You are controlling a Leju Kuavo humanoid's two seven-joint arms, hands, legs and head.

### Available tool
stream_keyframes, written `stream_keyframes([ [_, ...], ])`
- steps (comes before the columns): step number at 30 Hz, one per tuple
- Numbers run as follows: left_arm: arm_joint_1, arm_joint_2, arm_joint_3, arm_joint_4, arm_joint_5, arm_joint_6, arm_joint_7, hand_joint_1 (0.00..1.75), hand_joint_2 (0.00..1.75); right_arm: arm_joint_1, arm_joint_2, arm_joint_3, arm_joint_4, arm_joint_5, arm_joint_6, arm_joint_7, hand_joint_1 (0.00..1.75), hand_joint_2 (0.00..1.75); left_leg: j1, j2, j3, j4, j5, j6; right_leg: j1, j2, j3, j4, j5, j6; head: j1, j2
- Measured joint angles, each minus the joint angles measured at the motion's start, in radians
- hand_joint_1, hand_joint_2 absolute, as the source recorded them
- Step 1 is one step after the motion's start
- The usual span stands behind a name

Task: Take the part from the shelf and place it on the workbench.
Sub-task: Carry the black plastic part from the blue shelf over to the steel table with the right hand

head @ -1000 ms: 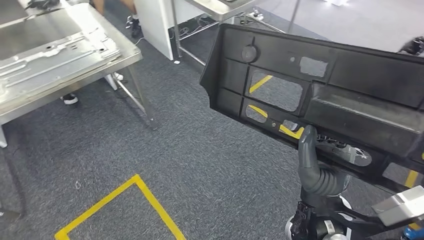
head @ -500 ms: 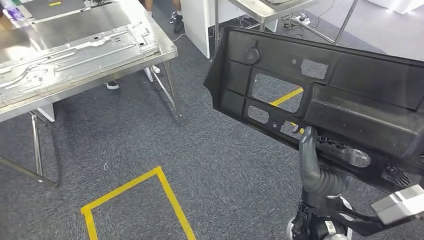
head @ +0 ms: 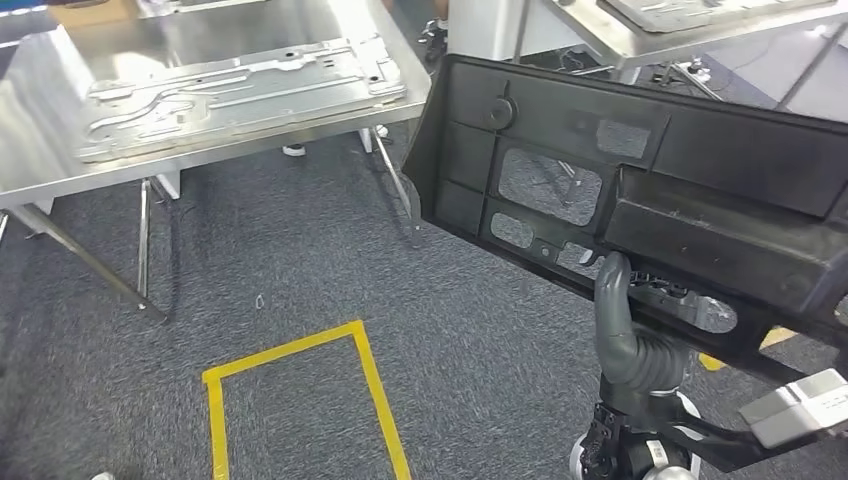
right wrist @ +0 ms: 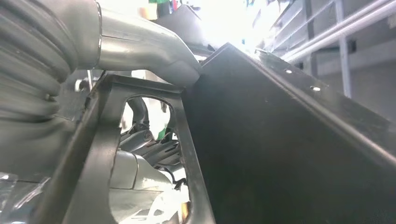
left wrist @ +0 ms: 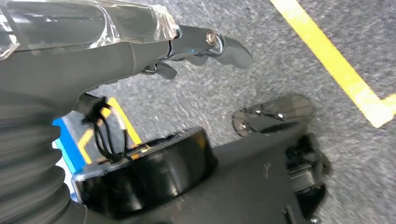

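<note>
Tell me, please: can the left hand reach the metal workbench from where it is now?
Probably not yet. The left hand hangs low over the carpet, holding nothing, while the workbench stands ahead across open floor. Nothing blocks the way; the gap simply looks too wide.

The whole head view has swung, so the camera has turned rather than the things. The steel workbench (head: pixel 60 175) with the pressed metal panel (head: pixel 230 85) lying on it now sits further right in the picture, nearly beside the black plastic part (head: pixel 700 200). The yellow floor tape (head: pixel 375 390) has slid right as well. A 2nd steel table (head: pixel 640 35) has slid right at the top. The shoes seen near the table legs are still in the picture.
</note>
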Motion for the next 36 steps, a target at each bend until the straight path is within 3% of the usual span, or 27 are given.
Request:
stream_keyframes([
  [2, -0.002, 0.0, 0.004, 0.0, 0.044, -0.07, -0.002, 0.0, 1.75, 0.003, 0.0, 0.0, 0.002, -0.008, 0.008, -0.005, 1.75, 1.75, 0.0, -0.026, 0.002, 0.0, -0.001, 0.005, 0.0, 0.035, -0.073, 0.14, -0.056, 0.003, 0.003, 0.0],
  [3, -0.002, -0.001, 0.008, 0.0, 0.07, -0.114, -0.006, 0.0, 1.75, 0.004, 0.0, -0.001, 0.005, -0.015, 0.014, -0.008, 1.75, 1.75, 0.0, -0.041, 0.003, 0.001, -0.001, 0.005, 0.0, 0.039, -0.1, 0.181, -0.061, 0.004, 0.003, 0.0],
  [4, -0.001, -0.001, 0.014, 0.0, 0.094, -0.152, -0.012, 0.0, 1.75, 0.005, 0.0, -0.001, 0.008, -0.02, 0.02, -0.013, 1.75, 1.75, 0.0, -0.057, 0.005, 0.001, -0.002, 0.005, -0.001, 0.041, -0.109, 0.181, -0.044, 0.005, 0.003, 0.0],
  [6, 0.0, -0.001, 0.026, 0.0, 0.123, -0.188, -0.023, 0.0, 1.75, 0.005, 0.0, -0.002, 0.013, -0.027, 0.027, -0.02, 1.75, 1.75, 0.002, -0.09, 0.009, 0.004, -0.005, 0.001, -0.004, 0.058, -0.07, 0.067, 0.038, 0.005, 0.004, 0.0],
  [8, -0.001, 0.0, 0.035, 0.0, 0.134, -0.19, -0.031, 0.0, 1.75, 0.005, 0.0, -0.003, 0.015, -0.03, 0.029, -0.025, 1.75, 1.75, 0.001, -0.118, 0.009, 0.01, -0.011, -0.008, -0.011, 0.101, -0.017, -0.063, 0.095, 0.004, 0.004, 0.0],
  [10, -0.001, 0.002, 0.043, 0.0, 0.139, -0.207, -0.027, 0.0, 1.75, 0.005, 0.001, -0.005, 0.017, -0.035, 0.033, -0.029, 1.75, 1.75, 0.001, -0.138, 0.001, 0.011, -0.012, -0.017, -0.011, 0.117, -0.001, -0.102, 0.101, -0.002, 0.004, 0.0],
  [11, 0.0, 0.003, 0.047, 0.0, 0.14, -0.225, -0.019, 0.0, 1.75, 0.004, 0.001, -0.005, 0.019, -0.04, 0.038, -0.031, 1.75, 1.75, 0.002, -0.147, -0.003, 0.01, -0.011, -0.022, -0.01, 0.104, -0.002, -0.103, 0.103, -0.009, 0.004, 0.0],
  [12, 0.002, 0.005, 0.05, 0.0, 0.145, -0.247, -0.008, 0.0, 1.75, 0.002, 0.002, -0.005, 0.021, -0.045, 0.043, -0.033, 1.75, 1.75, 0.004, -0.145, -0.005, 0.012, -0.012, -0.027, -0.009, 0.093, -0.001, -0.104, 0.103, -0.014, 0.005, 0.0],
  [14, 0.003, 0.011, 0.056, 0.001, 0.163, -0.297, 0.012, 0.0, 1.75, -0.003, 0.006, -0.005, 0.026, -0.058, 0.056, -0.04, 1.75, 1.75, 0.001, -0.098, -0.026, 0.057, -0.039, -0.038, -0.012, 0.068, 0.003, -0.107, 0.104, -0.026, 0.002, 0.0],
  [16, 0.001, 0.017, 0.064, 0.001, 0.18, -0.337, 0.019, 0.0, 1.75, -0.005, 0.009, -0.005, 0.033, -0.07, 0.07, -0.049, 1.75, 1.75, -0.004, -0.037, -0.086, 0.185, -0.102, -0.048, -0.011, 0.041, 0.006, -0.108, 0.099, -0.034, -0.003, 0.0],
  [18, -0.002, 0.023, 0.071, 0.002, 0.182, -0.349, 0.016, 0.0, 1.75, -0.005, 0.01, -0.005, 0.043, -0.078, 0.08, -0.055, 1.75, 1.75, -0.004, -0.02, -0.147, 0.307, -0.145, -0.053, -0.008, 0.01, 0.01, -0.108, 0.095, -0.037, -0.004, 0.0],
  [19, -0.002, 0.025, 0.073, 0.002, 0.179, -0.345, 0.014, 0.0, 1.75, -0.005, 0.011, -0.005, 0.048, -0.08, 0.082, -0.056, 1.75, 1.75, -0.004, -0.018, -0.152, 0.319, -0.14, -0.053, -0.008, -0.005, 0.013, -0.108, 0.092, -0.037, -0.005, 0.0],
  [20, -0.002, 0.027, 0.075, 0.002, 0.174, -0.336, 0.014, 0.0, 1.75, -0.005, 0.012, -0.005, 0.052, -0.081, 0.083, -0.058, 1.75, 1.75, -0.004, -0.013, -0.135, 0.286, -0.116, -0.051, -0.007, -0.02, 0.017, -0.108, 0.089, -0.036, -0.005, 0.0],
  [21, -0.001, 0.028, 0.075, 0.002, 0.165, -0.319, 0.014, 0.0, 1.75, -0.006, 0.014, -0.006, 0.055, -0.081, 0.083, -0.059, 1.75, 1.75, -0.005, -0.001, -0.1, 0.218, -0.08, -0.048, -0.007, -0.034, 0.022, -0.108, 0.085, -0.035, -0.005, 0.0],
  [23, 0.006, 0.027, 0.075, 0.003, 0.145, -0.27, 0.017, 0.0, 1.75, -0.006, 0.016, -0.006, 0.057, -0.08, 0.081, -0.061, 1.75, 1.75, -0.01, 0.051, -0.027, 0.07, -0.025, -0.038, -0.001, -0.057, 0.031, -0.108, 0.077, -0.029, -0.005, 0.0],
  [25, 0.01, 0.024, 0.075, 0.003, 0.127, -0.242, 0.024, 0.0, 1.75, -0.007, 0.018, -0.006, 0.058, -0.078, 0.078, -0.062, 1.75, 1.75, -0.017, 0.075, -0.006, 0.015, -0.015, -0.026, 0.005, -0.075, 0.035, -0.108, 0.072, -0.021, -0.004, 0.0],
  [27, 0.008, 0.024, 0.075, 0.003, 0.117, -0.249, 0.036, 0.0, 1.75, -0.009, 0.019, -0.006, 0.06, -0.079, 0.078, -0.063, 1.75, 1.75, -0.017, 0.048, -0.008, 0.01, -0.013, -0.016, 0.007, -0.095, 0.041, -0.112, 0.068, -0.01, -0.004, 0.0],
  [28, 0.008, 0.024, 0.075, 0.003, 0.11, -0.246, 0.04, 0.0, 1.75, -0.011, 0.02, -0.007, 0.062, -0.08, 0.079, -0.063, 1.75, 1.75, -0.014, 0.034, -0.003, 0.005, -0.01, -0.01, 0.005, -0.086, 0.044, -0.106, 0.06, -0.005, -0.003, 0.0],
  [30, 0.006, 0.023, 0.073, 0.003, 0.08, -0.185, 0.041, 0.0, 1.75, -0.014, 0.021, -0.008, 0.064, -0.078, 0.074, -0.063, 1.75, 1.75, -0.005, 0.01, 0.009, -0.005, -0.004, 0.0, 0.002, -0.029, 0.022, -0.039, 0.018, 0.002, -0.001, 0.0],
  [31, 0.004, 0.022, 0.071, 0.003, 0.056, -0.125, 0.039, 0.0, 1.75, -0.013, 0.021, -0.008, 0.064, -0.073, 0.065, -0.061, 1.75, 1.75, -0.003, -0.003, 0.011, -0.006, -0.004, 0.002, 0.0, 0.007, -0.009, 0.029, -0.016, 0.005, 0.001, 0.0],
  [33, -0.002, 0.019, 0.06, 0.003, 0.006, 0.001, 0.036, 0.0, 1.75, -0.004, 0.021, -0.008, 0.064, -0.055, 0.04, -0.052, 1.75, 1.75, -0.001, -0.034, 0.011, -0.006, -0.005, 0.005, 0.0, 0.037, -0.082, 0.163, -0.064, 0.009, 0.003, 0.0],
  [34, -0.003, 0.018, 0.054, 0.003, -0.012, 0.039, 0.035, 0.0, 1.75, 0.003, 0.021, -0.01, 0.064, -0.047, 0.028, -0.046, 1.75, 1.75, -0.001, -0.051, 0.013, -0.005, -0.006, 0.005, -0.001, 0.04, -0.101, 0.19, -0.062, 0.01, 0.003, 0.0],
  [35, -0.003, 0.018, 0.049, 0.003, -0.023, 0.053, 0.033, 0.0, 1.75, 0.007, 0.021, -0.012, 0.063, -0.04, 0.02, -0.04, 1.75, 1.75, 0.0, -0.068, 0.015, -0.004, -0.007, 0.004, -0.002, 0.042, -0.1, 0.171, -0.037, 0.011, 0.003, 0.0],
  [36, -0.003, 0.018, 0.043, 0.003, -0.028, 0.049, 0.031, 0.0, 1.75, 0.01, 0.021, -0.013, 0.062, -0.036, 0.015, -0.036, 1.75, 1.75, 0.0, -0.083, 0.019, -0.003, -0.009, 0.002, -0.003, 0.049, -0.078, 0.112, 0.005, 0.011, 0.004, 0.0],
])
